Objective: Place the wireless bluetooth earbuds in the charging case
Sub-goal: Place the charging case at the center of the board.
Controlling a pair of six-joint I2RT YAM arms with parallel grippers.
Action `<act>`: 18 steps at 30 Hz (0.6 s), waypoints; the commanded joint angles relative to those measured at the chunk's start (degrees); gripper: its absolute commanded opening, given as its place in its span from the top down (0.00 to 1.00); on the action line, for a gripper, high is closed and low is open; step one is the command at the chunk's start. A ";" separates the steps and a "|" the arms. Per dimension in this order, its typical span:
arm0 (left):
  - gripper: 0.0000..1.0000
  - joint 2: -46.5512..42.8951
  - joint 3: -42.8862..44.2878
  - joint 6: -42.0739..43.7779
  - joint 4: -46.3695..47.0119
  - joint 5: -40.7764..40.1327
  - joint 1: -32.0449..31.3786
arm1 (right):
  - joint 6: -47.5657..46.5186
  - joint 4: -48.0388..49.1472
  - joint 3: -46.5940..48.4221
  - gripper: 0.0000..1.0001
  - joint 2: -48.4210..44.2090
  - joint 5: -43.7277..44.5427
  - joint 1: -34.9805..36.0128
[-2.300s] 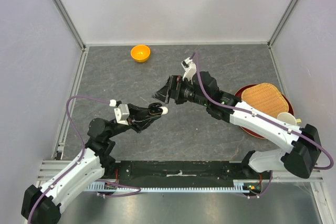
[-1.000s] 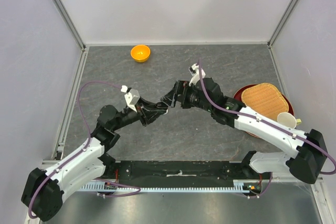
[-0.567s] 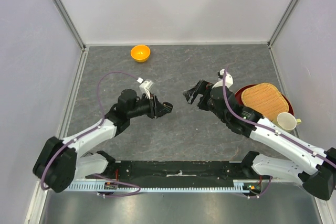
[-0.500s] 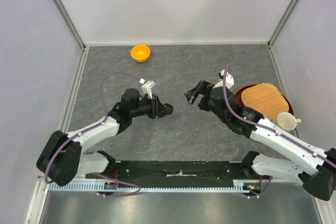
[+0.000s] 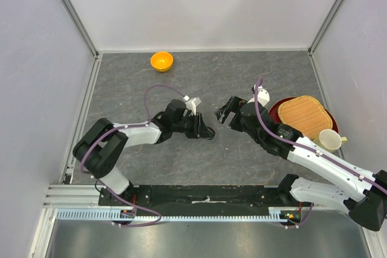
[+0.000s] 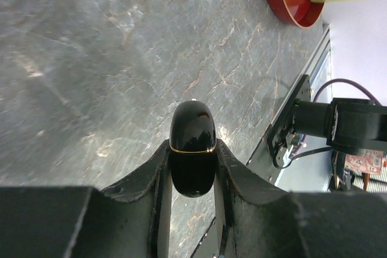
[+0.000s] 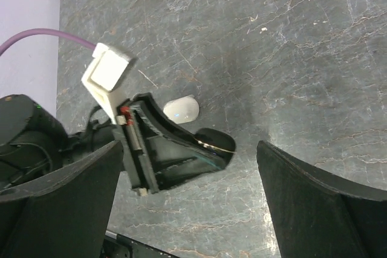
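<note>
My left gripper (image 5: 207, 132) is shut on the charging case (image 6: 192, 143), a glossy black pebble with a thin gold seam, closed. It holds the case low over the grey table near the middle. The case's rounded end sticks out past the fingers (image 6: 233, 173). In the right wrist view the case (image 7: 216, 141) shows at the tip of the left gripper. My right gripper (image 5: 222, 113) is wide open and empty just to the right and above, looking down on the case (image 7: 188, 144). No earbud shows on its own.
A white rounded pebble-shaped object (image 7: 181, 110), about the case's size, lies on the table beside the left gripper. An orange bowl (image 5: 161, 61) sits at the back. A red plate (image 5: 294, 149) with a woven basket (image 5: 305, 116) and a cream cup (image 5: 329, 139) stands at the right.
The two grippers were together at the centre, then drew apart. The left gripper has since reached to the right and lower with the black case; the right gripper has stayed open nearby.
</note>
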 commanded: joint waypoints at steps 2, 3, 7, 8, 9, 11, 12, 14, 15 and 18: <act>0.96 4.88 3.19 -4.46 1.52 -0.99 -3.64 | -0.29 -1.17 1.70 0.02 -0.43 0.55 -0.18; 0.95 5.24 2.75 -5.33 1.96 -1.86 -3.81 | -0.29 -1.44 2.05 0.02 -0.60 0.72 -0.26; 0.91 7.52 3.45 -5.26 1.18 -3.19 -3.99 | 0.32 -2.40 1.70 0.02 -2.18 2.13 -0.18; 0.90 8.39 3.54 -5.26 0.92 -3.45 -3.99 | 0.41 -2.58 1.52 0.02 -2.45 2.74 -0.26; 0.89 8.75 3.71 -5.26 0.83 -3.72 -3.91 | 0.50 -2.67 1.26 0.02 -2.97 3.18 -0.18; 0.87 9.63 3.72 -5.26 0.74 -3.63 -3.99 | 0.59 -2.84 1.17 0.02 -3.50 3.88 -0.18; 0.86 9.81 3.72 -5.26 0.30 -3.98 -3.99 | 0.50 -2.93 1.26 0.02 -3.68 4.15 -0.18; 0.84 10.16 3.72 -5.26 -0.49 -4.51 -4.08 | 0.50 -3.28 1.26 0.02 -4.03 4.59 -0.18; 0.83 10.33 3.80 -5.17 -1.01 -5.12 -3.99 | 0.50 -3.28 1.26 0.02 -4.21 4.85 -0.26; 0.78 10.25 4.07 -4.47 -2.77 -6.09 -4.17 | 0.50 -3.37 1.08 0.02 -4.03 5.38 -0.26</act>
